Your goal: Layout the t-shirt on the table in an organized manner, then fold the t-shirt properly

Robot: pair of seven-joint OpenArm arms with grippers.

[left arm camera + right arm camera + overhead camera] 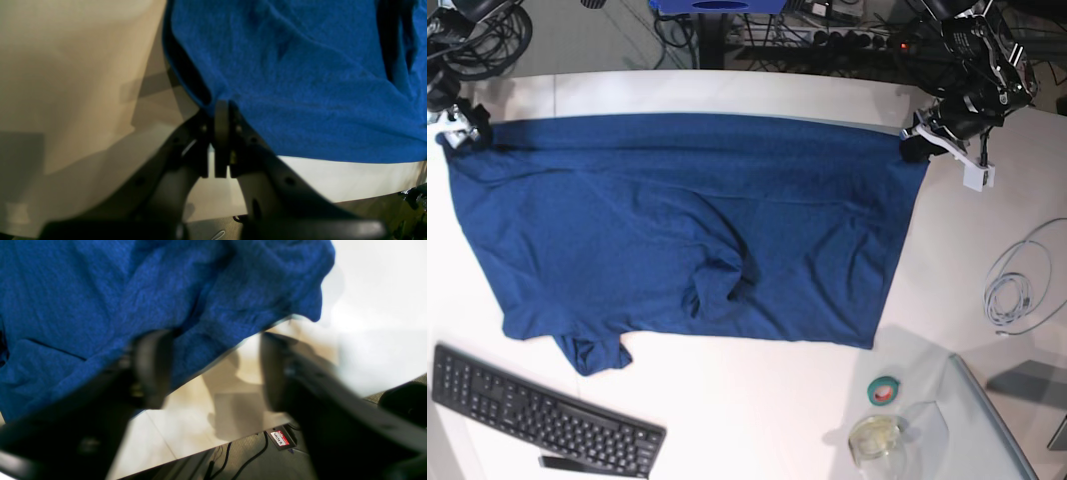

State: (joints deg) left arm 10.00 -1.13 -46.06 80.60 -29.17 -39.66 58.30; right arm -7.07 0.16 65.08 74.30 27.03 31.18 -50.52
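Table (757,400): one, white, and the shirt sits on it.
T-shirt (687,220): one, plain blue, no print, spread wide across the middle of the table, hem edge along the far side, a bunched fold near its centre, one sleeve poking out by the keyboard.
Keyboard (537,412): one, black, at the near edge, just beside that sleeve.
Cable (1017,280): one white coil, well apart from the shirt.
Tape roll: one, green, with a clear plastic cup just beside it.
Left gripper (222,106): jaws pinched tight on the t-shirt's corner.
Right gripper (213,370): jaws wide apart, gripping nothing, shirt edge just beside one finger.
Writing: a small red-and-white tag (279,438) below the table; too blurred to read.
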